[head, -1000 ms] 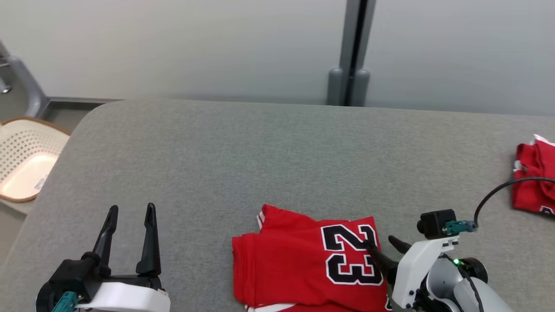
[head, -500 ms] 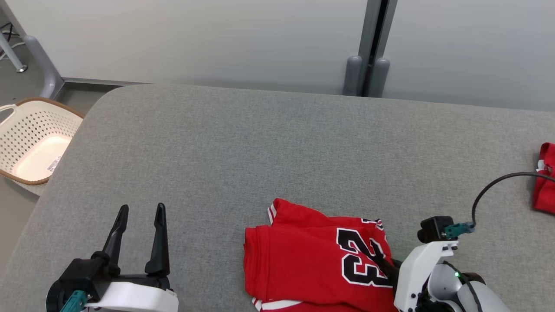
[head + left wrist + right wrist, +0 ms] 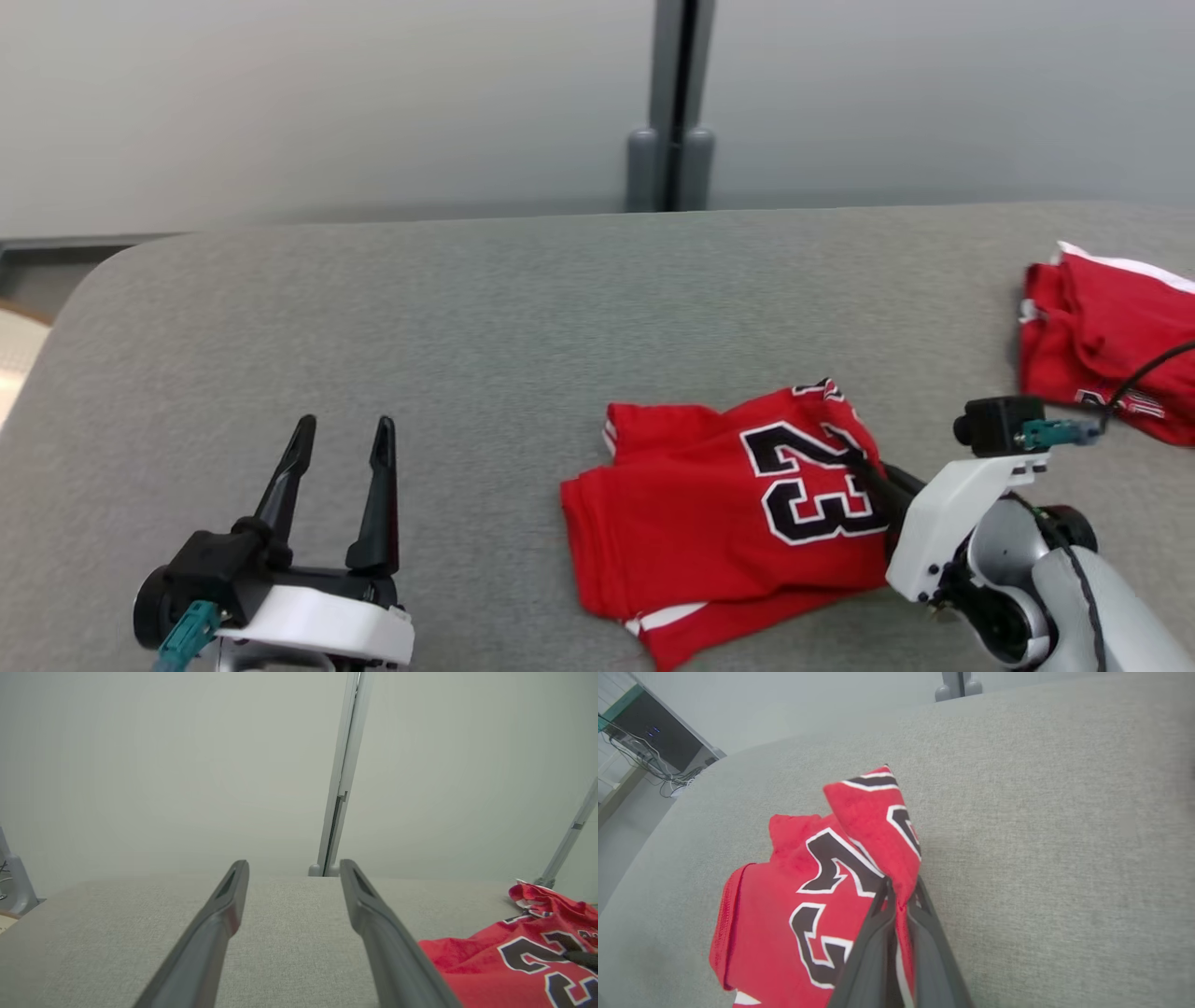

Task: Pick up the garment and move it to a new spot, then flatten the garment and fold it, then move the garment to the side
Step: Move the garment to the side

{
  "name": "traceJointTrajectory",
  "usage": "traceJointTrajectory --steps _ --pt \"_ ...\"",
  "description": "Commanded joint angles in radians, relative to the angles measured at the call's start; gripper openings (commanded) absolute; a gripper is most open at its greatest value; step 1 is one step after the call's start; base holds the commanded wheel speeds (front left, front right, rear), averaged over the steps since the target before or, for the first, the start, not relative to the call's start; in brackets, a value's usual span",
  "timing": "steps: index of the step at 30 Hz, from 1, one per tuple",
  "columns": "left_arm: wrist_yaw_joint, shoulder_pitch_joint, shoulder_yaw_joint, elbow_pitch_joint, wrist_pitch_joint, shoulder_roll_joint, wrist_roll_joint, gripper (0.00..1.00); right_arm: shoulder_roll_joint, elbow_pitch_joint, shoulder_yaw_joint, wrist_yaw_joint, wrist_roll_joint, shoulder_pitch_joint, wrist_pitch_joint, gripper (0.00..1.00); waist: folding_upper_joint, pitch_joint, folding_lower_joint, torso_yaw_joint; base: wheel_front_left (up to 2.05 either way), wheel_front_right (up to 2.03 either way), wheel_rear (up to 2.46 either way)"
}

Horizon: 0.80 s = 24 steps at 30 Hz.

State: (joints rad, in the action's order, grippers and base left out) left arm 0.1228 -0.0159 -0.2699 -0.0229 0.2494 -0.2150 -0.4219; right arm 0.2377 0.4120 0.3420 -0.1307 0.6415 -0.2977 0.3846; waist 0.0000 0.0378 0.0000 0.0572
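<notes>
Two red garments on one grey worktop. Toward the near edge, right of centre: a folded red jersey with a black-and-white 23, lying mostly flat. Pinched at its right-hand edge by the right pincer, long dark fingers pressed together on a fold of fabric and holding that corner up off the surface. From the right wrist, seen up close as a red flap with striped trim standing above the closed fingertips. Toward the near left corner, well apart from the jersey: the left pincer, fingers spread and gripping nothing, pointing at the far edge. Near the right edge, farther back: a second red garment, rumpled, crossed at its lower part by a black cable. Beyond the far edge, a grey post against a pale wall.
</notes>
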Motion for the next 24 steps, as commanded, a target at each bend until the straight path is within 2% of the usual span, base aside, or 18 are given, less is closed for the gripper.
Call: traceJointTrajectory --steps 1,6,13,19,24 --pt "-0.008 -0.019 -0.003 -0.004 0.001 -0.002 0.003 1.00 0.015 -0.007 0.000 0.000 0.011 -0.015 -0.008 0.00 0.0000 -0.006 0.0000 -0.066 0.00 0.00 0.00" --pt "-0.027 -0.063 -0.034 -0.025 -0.001 0.014 0.010 1.00 0.047 -0.019 0.008 0.000 0.025 -0.043 -0.014 0.00 0.0000 0.006 0.0000 -0.167 0.00 0.00 0.00" --pt "-0.043 -0.118 -0.063 -0.056 -0.001 0.024 0.022 1.00 0.056 -0.018 0.004 0.000 0.056 -0.068 -0.048 0.00 0.0000 0.037 0.0000 -0.292 0.00 0.00 0.00" --pt "-0.052 -0.157 -0.082 -0.079 -0.004 0.024 0.035 1.00 0.063 -0.014 0.016 0.000 0.078 -0.086 -0.084 0.00 0.0000 0.070 0.0000 -0.361 0.00 0.00 0.00" --pt "-0.045 -0.183 -0.083 -0.077 -0.004 0.017 0.044 1.00 0.079 -0.012 0.053 0.000 0.087 -0.134 -0.110 0.00 0.0000 0.110 0.0000 -0.387 0.00 0.00 0.00"
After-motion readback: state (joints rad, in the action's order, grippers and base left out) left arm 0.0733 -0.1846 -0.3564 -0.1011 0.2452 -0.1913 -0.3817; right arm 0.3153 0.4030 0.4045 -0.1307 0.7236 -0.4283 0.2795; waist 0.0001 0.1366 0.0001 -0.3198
